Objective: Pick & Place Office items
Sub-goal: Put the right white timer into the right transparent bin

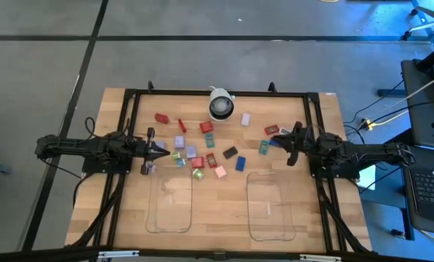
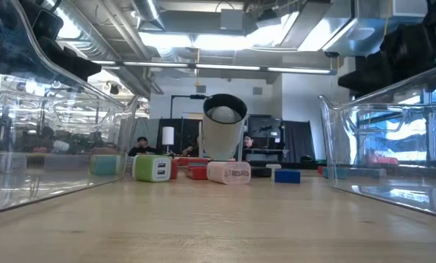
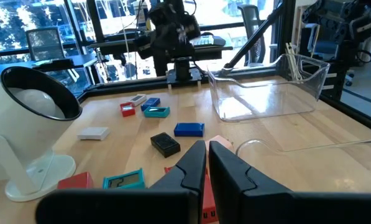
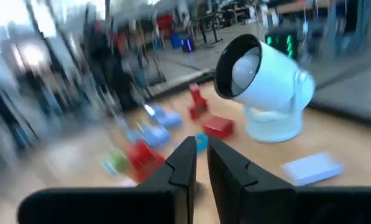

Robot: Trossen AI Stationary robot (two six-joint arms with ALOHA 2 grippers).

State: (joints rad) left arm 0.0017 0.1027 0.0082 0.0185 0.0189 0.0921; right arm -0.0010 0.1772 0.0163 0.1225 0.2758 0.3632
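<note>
Office items (image 1: 202, 145) lie scattered over the middle of the wooden table (image 1: 115, 211), a loose spread of small red, blue, teal, lilac, pink, green and black pieces reaching from the left arm's side to the right arm's side.

Going from large to small: the table carries a black frame (image 1: 217, 92) around its edge, and two clear trays sit on the near half, the left tray (image 1: 170, 204) and the right tray (image 1: 271, 207), both below the scatter in the high view. A white lamp stands at the far edge of the spread.

The high view alone shows the whole layout and both arms reaching in from opposite sides. The low view shows neither gripper clearly; it looks between the tray walls at the lamp, a green and white block (image 2: 153, 168), a pink one (image 2: 229, 172) and a blue one (image 2: 287, 176), with people seated in the room behind. The left wrist view picks out a black piece (image 3: 165, 144), a blue block (image 3: 189, 129) and a teal clip (image 3: 156, 111) lying ahead of its fingers, with the right tray and the other arm beyond. The right wrist view is smeared, yet shows the lamp, red pieces (image 4: 219, 127) and a lilac block (image 4: 312, 167).

The left gripper (image 1: 161, 152) hangs at the left edge of the scatter, jaws pressed together and holding nothing; the nearest items lie just beside its tip. The right gripper (image 1: 280, 137) sits at the right edge with its jaws slightly open and empty, with a red piece (image 1: 272, 130) and a teal one (image 1: 263, 147) just beside it.
</note>
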